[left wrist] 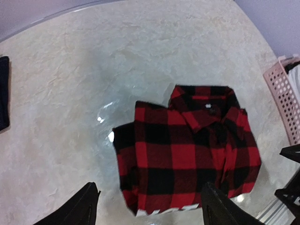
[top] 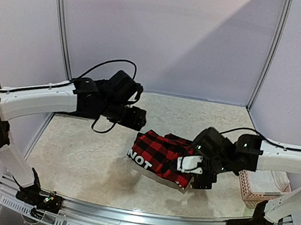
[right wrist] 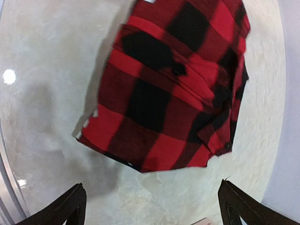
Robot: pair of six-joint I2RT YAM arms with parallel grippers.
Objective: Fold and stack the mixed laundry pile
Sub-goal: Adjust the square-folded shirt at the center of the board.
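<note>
The red-and-black plaid flannel shirt [top: 161, 154] lies folded on the table, collar up in the left wrist view [left wrist: 187, 150]. A dark edge with white lettering [top: 136, 156] shows under its near left side. My left gripper [top: 137, 119] hovers just beyond the shirt's far left corner, open, with its fingertips [left wrist: 84, 206] spread and nothing between them. My right gripper [top: 195, 174] hangs at the shirt's right end, also open and empty. In the right wrist view the shirt [right wrist: 173, 89] lies ahead of the wide-spread fingertips [right wrist: 65, 208].
A pink slatted basket [top: 262, 189] holding white fabric stands at the table's right edge, close behind the right wrist, and shows in the left wrist view [left wrist: 281, 93]. A dark cloth [left wrist: 3, 93] lies at the far left. Walls enclose the back.
</note>
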